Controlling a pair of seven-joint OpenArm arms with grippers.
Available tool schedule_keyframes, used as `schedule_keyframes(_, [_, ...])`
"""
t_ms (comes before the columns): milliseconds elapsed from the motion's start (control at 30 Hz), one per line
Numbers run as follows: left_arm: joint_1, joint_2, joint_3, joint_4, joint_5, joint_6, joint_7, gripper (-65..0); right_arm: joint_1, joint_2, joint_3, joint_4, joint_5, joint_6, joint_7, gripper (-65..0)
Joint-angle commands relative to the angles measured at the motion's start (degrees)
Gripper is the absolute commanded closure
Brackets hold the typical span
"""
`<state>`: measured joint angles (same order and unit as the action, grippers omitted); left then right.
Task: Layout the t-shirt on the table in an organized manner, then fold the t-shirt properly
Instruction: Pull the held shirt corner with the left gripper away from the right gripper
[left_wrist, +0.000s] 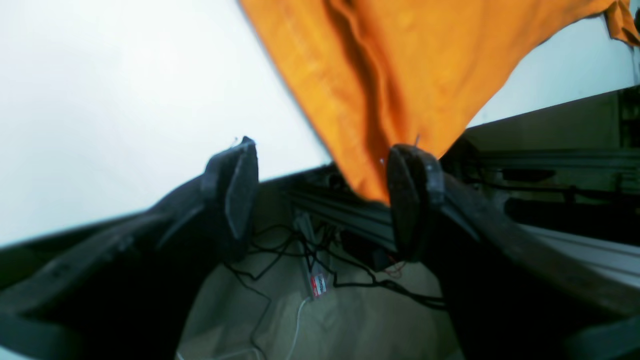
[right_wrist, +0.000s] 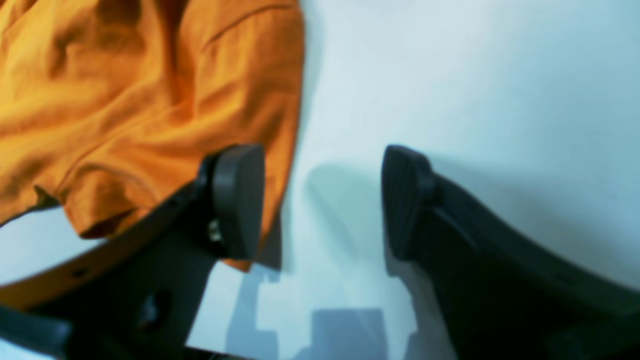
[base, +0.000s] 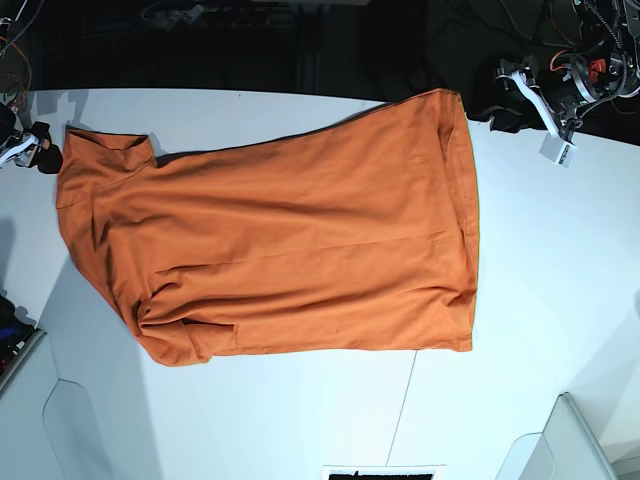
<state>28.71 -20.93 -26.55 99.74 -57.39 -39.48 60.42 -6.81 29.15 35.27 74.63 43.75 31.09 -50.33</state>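
Note:
The orange t-shirt (base: 290, 250) lies spread out on the white table (base: 560, 250), collar end to the left and hem to the right, with wrinkles at its lower left. My left gripper (base: 497, 108) is open at the table's far edge. In the left wrist view (left_wrist: 322, 192) a shirt corner (left_wrist: 380, 90) hangs over the edge and shows behind one finger (left_wrist: 412, 195). My right gripper (base: 40, 155) is open by the shirt's left end. In the right wrist view (right_wrist: 320, 200) it hovers over bare table (right_wrist: 450, 75), one finger (right_wrist: 240, 200) over the shirt's edge (right_wrist: 150, 100).
A thin dark seam (base: 405, 400) runs across the table's near half. Beyond the far edge, the left wrist view shows a metal frame rail (left_wrist: 350, 215) and loose cables (left_wrist: 310, 260) on the floor. Grey panels (base: 570, 440) stand at the near corners.

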Motion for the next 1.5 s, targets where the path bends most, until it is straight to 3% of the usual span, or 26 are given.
schedule_keyframes(0, [0.0,-0.7,-0.3,0.5,-1.0,-0.5,-0.8,-42.3,0.4,0.9,-0.5,0.9,0.9,0.3,0.5,-37.1])
schedule_keyframes(133, [0.1,-0.7,1.1,0.5,-1.2,-0.5,-0.6,-42.3,0.4,-0.1,-4.8,0.9,0.7,0.3,0.4,-37.1])
schedule_keyframes(300, [0.0,-0.6,7.6,0.5,-0.1,-0.5,-0.9,-42.3,0.4,-1.5,-9.9,0.9,0.7,0.3,0.3,-37.1])
schedule_keyframes(467, [-0.1,-0.6,10.4,0.5,5.9,-0.5,-4.3,-42.3,0.4,-2.6,-10.4,0.9,0.7,0.3,0.4,-36.9])
schedule_keyframes(633, [-0.1,-0.6,10.6,0.5,7.9,-0.5,-4.8,-42.3,0.4,-2.5,-10.4,0.9,0.8,0.3,0.6,-36.8])
schedule_keyframes(700, [-0.1,-0.6,10.6,0.5,9.0,-0.5,-4.8,-42.1,0.4,-2.5,-10.4,0.9,0.9,0.3,0.6,-32.1])
schedule_keyframes(767, [-0.1,-0.6,10.6,0.5,9.9,-0.5,-4.9,-41.9,0.4,-2.5,-10.4,0.9,0.9,0.2,0.6,-20.3])
schedule_keyframes(833, [-0.1,-0.7,10.7,0.5,10.7,-0.5,-4.9,-35.0,0.4,-2.5,-10.4,0.9,0.8,0.2,0.6,-7.6])
schedule_keyframes(900, [-0.1,-0.7,11.0,0.5,12.2,-0.5,-4.9,-17.9,0.4,-2.5,-10.4,0.9,0.8,0.2,0.6,0.0])
schedule_keyframes(967, [0.1,-0.7,11.4,0.5,12.9,-0.5,-4.9,-6.7,0.4,-2.5,-10.4,0.9,0.9,0.2,0.6,0.0])
schedule_keyframes(1033, [0.0,-0.7,11.6,0.5,12.9,-0.5,-4.5,0.0,0.4,-2.5,-10.4,0.9,0.9,0.2,0.6,0.0])
schedule_keyframes(1133, [0.0,-1.0,11.6,0.6,12.2,-0.5,-4.3,0.0,0.4,-2.5,-9.9,0.9,0.9,0.3,0.5,0.0])
schedule_keyframes(1267, [0.2,-1.8,11.5,3.4,3.4,-0.5,0.7,0.0,0.4,-2.2,-7.3,1.0,2.2,0.8,-0.8,0.0])
schedule_keyframes(1467, [3.7,-1.8,8.8,11.8,1.1,-0.5,1.5,0.0,0.4,-2.1,0.7,2.5,6.9,1.9,-5.7,0.0])
